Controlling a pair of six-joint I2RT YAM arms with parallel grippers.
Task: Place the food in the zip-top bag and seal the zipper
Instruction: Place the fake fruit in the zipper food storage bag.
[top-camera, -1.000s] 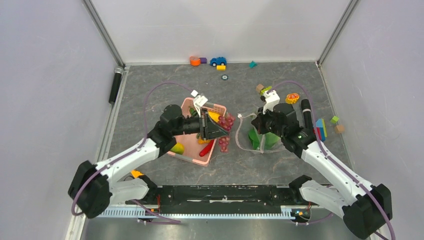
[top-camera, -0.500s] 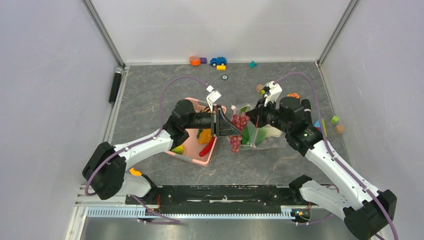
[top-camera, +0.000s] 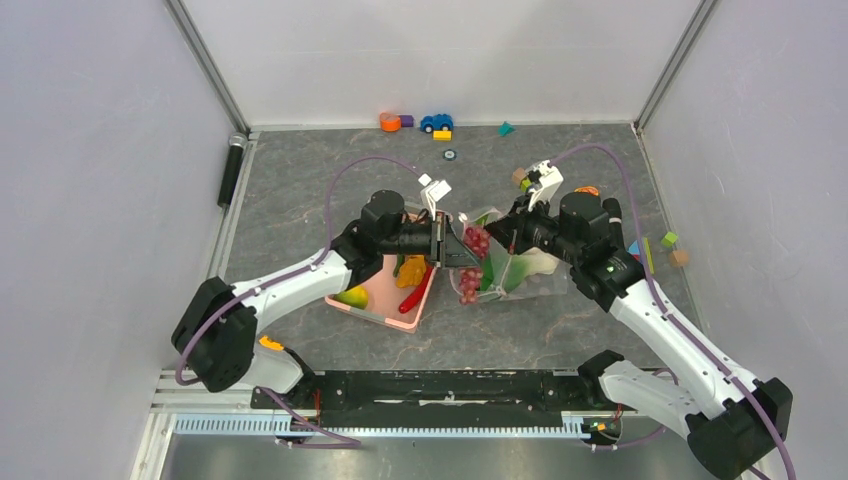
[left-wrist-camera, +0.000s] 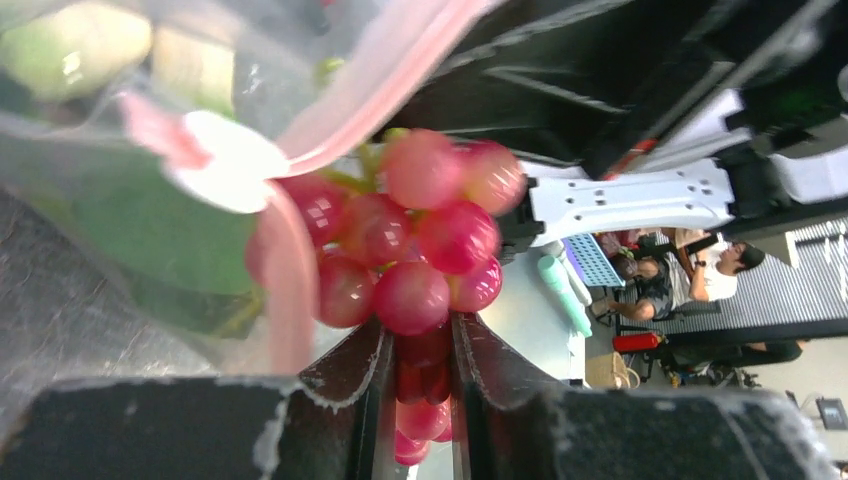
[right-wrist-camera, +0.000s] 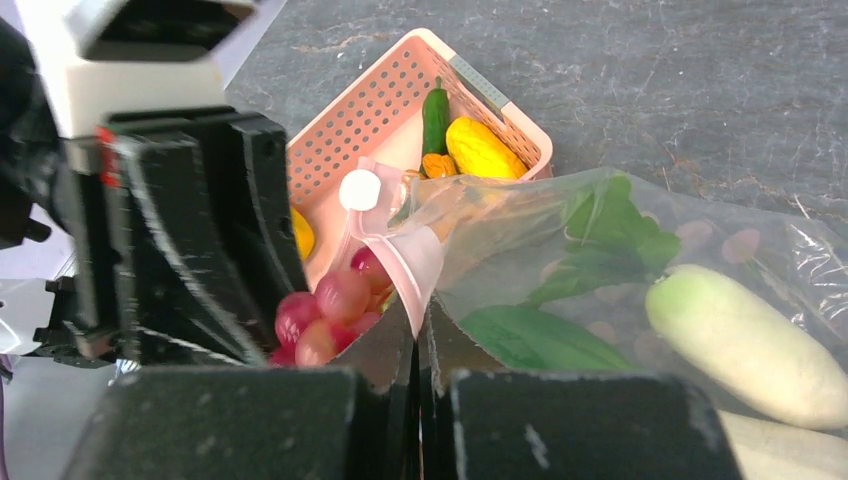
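Jaws of the left gripper (left-wrist-camera: 415, 350) stand narrowly apart and pinch the grape bunch (left-wrist-camera: 410, 240), a cluster of glossy, round, red-pink beads. The bunch's long axis runs across the fingers, at the mouth of the zip-top bag (top-camera: 510, 275).

Jaws of the right gripper (right-wrist-camera: 418, 320) are pressed together on the bag's rim, clamping the zipper (right-wrist-camera: 415, 262), a thin pink strip. Its round white slider (right-wrist-camera: 360, 190) sits just above the clamp.

The bag is clear, crinkled film and lies just beside the pink basket (right-wrist-camera: 370, 110), on the side towards the right arm, with its mouth facing the basket. Inside lies the bok choy (right-wrist-camera: 740, 340), a smooth white stalk with flat green leaves. Its long axis runs away from the basket, leaves nearest to it.

The basket has perforated walls. The right wrist view shows the yellow piece (right-wrist-camera: 485, 148) and the slim dark green piece (right-wrist-camera: 435, 108) in it. The top view shows the red chili (top-camera: 418, 292) and the mango (top-camera: 352, 297) there.
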